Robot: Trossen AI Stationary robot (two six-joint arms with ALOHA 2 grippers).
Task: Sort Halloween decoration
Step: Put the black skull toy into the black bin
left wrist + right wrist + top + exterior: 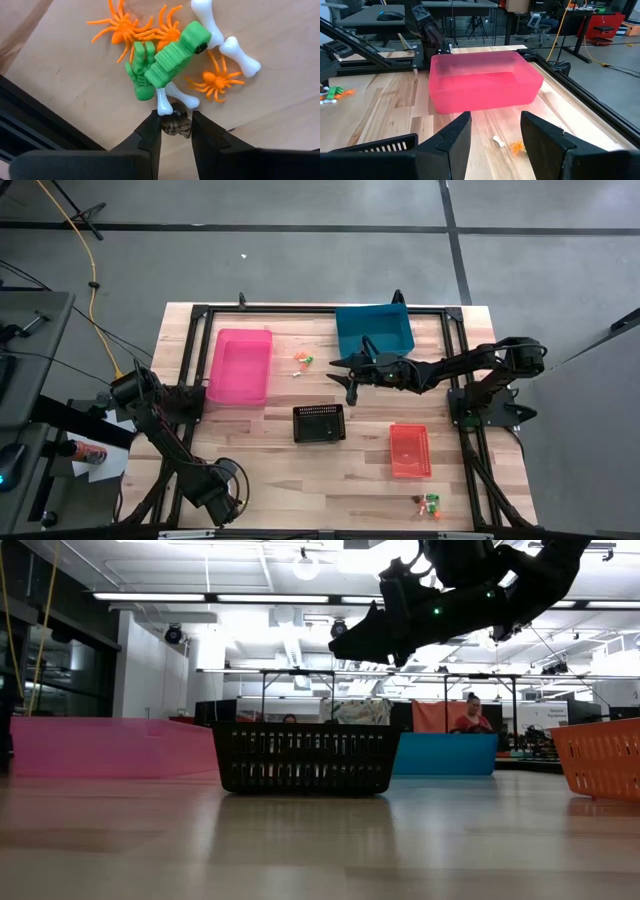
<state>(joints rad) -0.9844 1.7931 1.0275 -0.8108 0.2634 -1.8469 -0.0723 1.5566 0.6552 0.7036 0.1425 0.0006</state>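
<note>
Pinching at the near left edge of the counter [300,470], my left fingers [150,137] stand narrow on either side of a small dark trinket [176,125]. It seems to fill the gap between them, so I judge it gripped. I cannot tell what kind of trinket it is.

The near pile [170,60] lies straight ahead of the fingertips and touches them. A white bone [172,97] ends right at the dark trinket. Beyond the bone, a green ridged piece [176,54] lies slantwise across another green one, with orange spiders [122,27] and more bones around it. The coming lift turns on that closeness: the bone's end sits against my catch, so a straight rise off the counter looks safest, or the bone may drag along.

At the near right corner sits a second cluster [430,503], well apart from both arms. Just beyond it is the red bin [410,452], and the black bin [319,423] is at mid-counter.

Farther off, my right fingers [452,135] hang wide apart and empty above the counter, between the black bin and the blue bin [373,330]. They face the pink bin [485,82] at far left. A far cluster [303,361] lies on the wood just ahead of them, so my right arm is the nearer one for that.
</note>
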